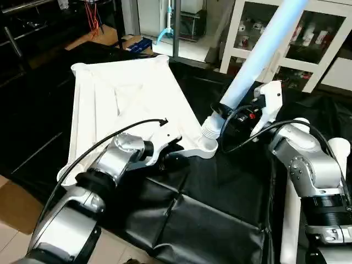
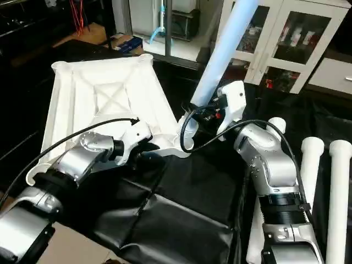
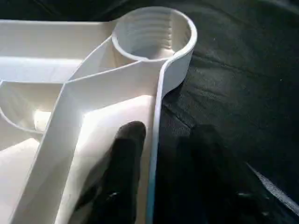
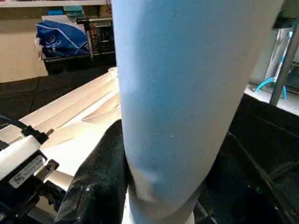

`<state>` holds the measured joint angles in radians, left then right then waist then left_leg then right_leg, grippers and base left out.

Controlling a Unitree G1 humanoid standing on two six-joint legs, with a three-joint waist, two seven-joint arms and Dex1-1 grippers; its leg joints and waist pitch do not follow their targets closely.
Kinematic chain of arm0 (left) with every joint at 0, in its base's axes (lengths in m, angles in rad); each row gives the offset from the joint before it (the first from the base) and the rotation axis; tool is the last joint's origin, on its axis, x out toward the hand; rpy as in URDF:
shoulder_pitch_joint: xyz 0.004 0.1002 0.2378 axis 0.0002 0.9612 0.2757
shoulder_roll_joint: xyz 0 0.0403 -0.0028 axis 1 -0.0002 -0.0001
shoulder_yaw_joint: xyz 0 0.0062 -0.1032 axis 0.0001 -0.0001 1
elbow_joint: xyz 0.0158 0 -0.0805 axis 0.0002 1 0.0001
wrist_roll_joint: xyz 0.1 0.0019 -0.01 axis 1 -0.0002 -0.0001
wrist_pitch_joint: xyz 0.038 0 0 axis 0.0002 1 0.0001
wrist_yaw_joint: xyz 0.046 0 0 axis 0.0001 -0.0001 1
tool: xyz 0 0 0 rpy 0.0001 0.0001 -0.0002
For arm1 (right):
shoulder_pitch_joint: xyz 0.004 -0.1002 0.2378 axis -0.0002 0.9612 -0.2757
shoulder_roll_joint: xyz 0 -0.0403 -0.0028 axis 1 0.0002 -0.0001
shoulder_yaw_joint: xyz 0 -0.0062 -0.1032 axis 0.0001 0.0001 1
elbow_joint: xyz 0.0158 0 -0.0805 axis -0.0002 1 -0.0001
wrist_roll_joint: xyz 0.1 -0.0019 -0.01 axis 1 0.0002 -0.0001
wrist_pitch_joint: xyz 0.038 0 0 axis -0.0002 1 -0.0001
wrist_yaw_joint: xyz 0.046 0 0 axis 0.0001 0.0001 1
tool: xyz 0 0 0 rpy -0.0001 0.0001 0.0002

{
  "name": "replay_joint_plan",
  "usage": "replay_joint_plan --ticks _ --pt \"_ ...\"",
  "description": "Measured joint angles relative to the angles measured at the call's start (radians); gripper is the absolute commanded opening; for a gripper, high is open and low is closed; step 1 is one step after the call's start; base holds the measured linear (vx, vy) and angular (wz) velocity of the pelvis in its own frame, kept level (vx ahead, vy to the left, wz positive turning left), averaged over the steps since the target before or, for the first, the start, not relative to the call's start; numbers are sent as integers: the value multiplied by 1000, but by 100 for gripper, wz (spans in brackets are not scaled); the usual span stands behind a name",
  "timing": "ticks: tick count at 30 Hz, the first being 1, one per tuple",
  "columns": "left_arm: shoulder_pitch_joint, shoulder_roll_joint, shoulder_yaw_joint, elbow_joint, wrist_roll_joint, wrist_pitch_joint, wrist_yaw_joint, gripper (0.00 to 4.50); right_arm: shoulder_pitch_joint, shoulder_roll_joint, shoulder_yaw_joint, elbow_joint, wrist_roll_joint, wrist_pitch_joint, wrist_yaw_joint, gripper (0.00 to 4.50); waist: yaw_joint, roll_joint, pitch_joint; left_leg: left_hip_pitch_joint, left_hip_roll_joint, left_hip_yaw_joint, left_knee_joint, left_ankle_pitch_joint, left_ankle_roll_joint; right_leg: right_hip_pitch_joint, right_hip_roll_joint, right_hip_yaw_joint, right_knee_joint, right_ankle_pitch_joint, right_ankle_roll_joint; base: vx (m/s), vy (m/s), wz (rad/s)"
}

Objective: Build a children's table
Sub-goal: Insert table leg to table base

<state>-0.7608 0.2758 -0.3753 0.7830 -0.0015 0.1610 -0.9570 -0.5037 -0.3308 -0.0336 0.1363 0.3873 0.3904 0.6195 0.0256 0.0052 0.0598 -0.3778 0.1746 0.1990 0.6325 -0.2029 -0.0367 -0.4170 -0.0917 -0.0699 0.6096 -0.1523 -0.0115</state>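
Observation:
The white tabletop [image 1: 126,93] lies underside up on black cloth, its ribs and X-brace showing. My left gripper [image 1: 173,157] is at its near edge, open. One finger [image 3: 126,163] rests inside the rim and the other lies outside on the cloth, near an empty corner socket [image 3: 154,32]. My right gripper [image 1: 234,118] is shut on a long white leg [image 1: 258,55]. The leg leans up and to the right. Its ribbed lower end [image 1: 210,127] sits at the near right corner socket [image 1: 204,147].
Three more white legs [image 2: 311,165] [image 2: 338,181] lie on the cloth at the right, beside my right forearm. A white glass-door cabinet [image 1: 308,33] stands behind. A black cable [image 1: 110,137] loops over my left arm. Brown floor [image 1: 16,203] shows at near left.

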Motion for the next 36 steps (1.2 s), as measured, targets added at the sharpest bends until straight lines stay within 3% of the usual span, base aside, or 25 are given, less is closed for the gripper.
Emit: replay_joint_plan --ticks 12,17,21,28,30,36 --pt "-1 76 -20 -36 45 62 -66 51 0 -4 0 0 0 2 15 180 -38 0 0 4 0 0 -3 0 0 1 1 0 0 -3 5 0 0 0" --pt "85 130 5 -195 3 147 -134 20 3 0 3 -14 16 30 34 180 -41 0 0 4 -1 0 -7 0 0 0 1 1 -1 -2 1 0 0 0" --pt "142 148 -7 -287 10 114 -150 2 49 -13 14 -97 56 80 77 180 -28 0 -1 5 -1 1 -11 -1 0 0 1 1 -3 -5 1 0 0 0" --pt "146 118 -17 -270 49 34 -105 0 82 -27 22 -134 76 102 86 180 -19 0 -1 10 -3 2 -11 -1 0 5 0 4 -3 -9 8 0 0 0" --pt "146 112 -15 -277 48 53 -97 45 86 -27 22 -143 76 111 84 180 -19 0 -1 10 -3 2 -11 -1 0 5 0 5 -3 -9 8 0 0 0" --pt "194 130 -1 -391 3 147 -118 94 113 -34 21 -219 88 152 80 180 -22 -5 0 6 -2 2 -12 0 0 2 0 4 -2 -9 8 0 0 0"
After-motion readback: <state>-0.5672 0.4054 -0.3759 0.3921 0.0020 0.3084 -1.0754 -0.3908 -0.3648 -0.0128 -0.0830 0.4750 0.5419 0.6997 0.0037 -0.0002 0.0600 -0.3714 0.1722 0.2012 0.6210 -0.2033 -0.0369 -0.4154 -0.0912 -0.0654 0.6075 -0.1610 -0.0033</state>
